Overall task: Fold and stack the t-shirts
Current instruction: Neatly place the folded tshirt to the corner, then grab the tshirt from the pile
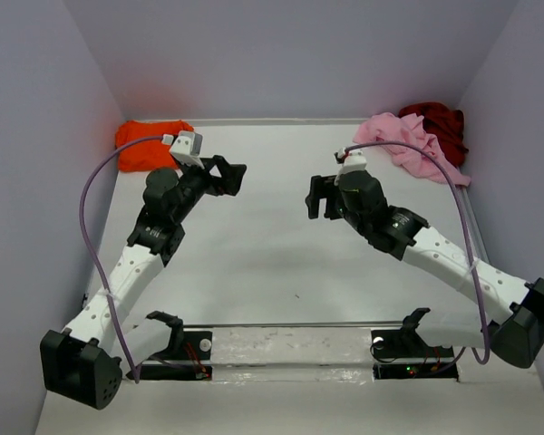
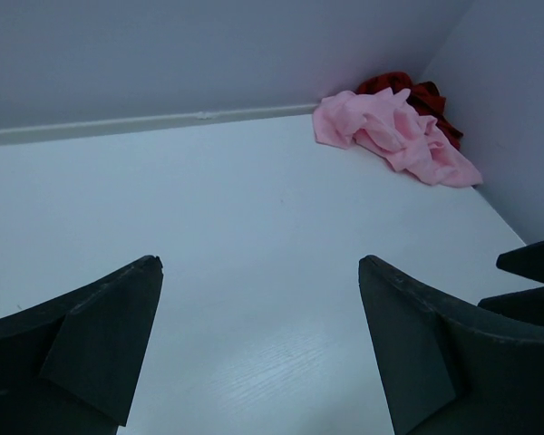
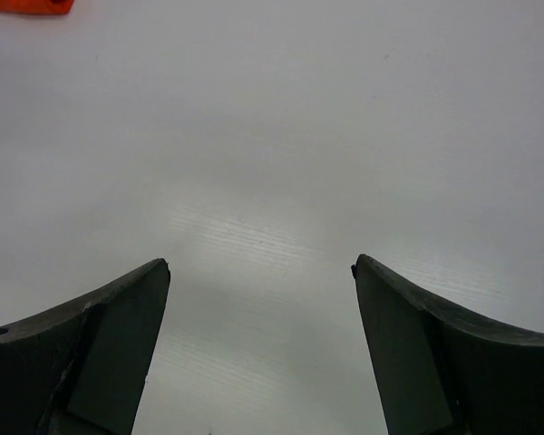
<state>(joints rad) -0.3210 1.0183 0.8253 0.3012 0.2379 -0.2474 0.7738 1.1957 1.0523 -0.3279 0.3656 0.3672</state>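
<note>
While both claws hang above the bare middle of the white worktop (image 1: pixel 263 272), two t-shirts lie loose and one lies folded in its far corners. The left claw (image 1: pixel 233 178) has its fingers spread wide and empty, and its wrist view looks toward the far right corner. The right claw (image 1: pixel 316 198) is likewise spread and empty, facing left across the worktop. The two claws point toward each other, well apart, with open worktop between them.

The orange t-shirt (image 1: pixel 152 145) lies folded in the far left corner, just behind the left arm's wrist. The pink t-shirt (image 1: pixel 406 145) is crumpled in the far right corner. The dark red t-shirt (image 1: pixel 440 127) sits behind it, touching it and close against the right wall (image 1: pixel 517 109). From the left claw's side the pink cloth stands in front of the dark red one and hides much of it. A purple cable (image 1: pixel 95 217) loops out from each arm toward the worktop's side edges.
</note>
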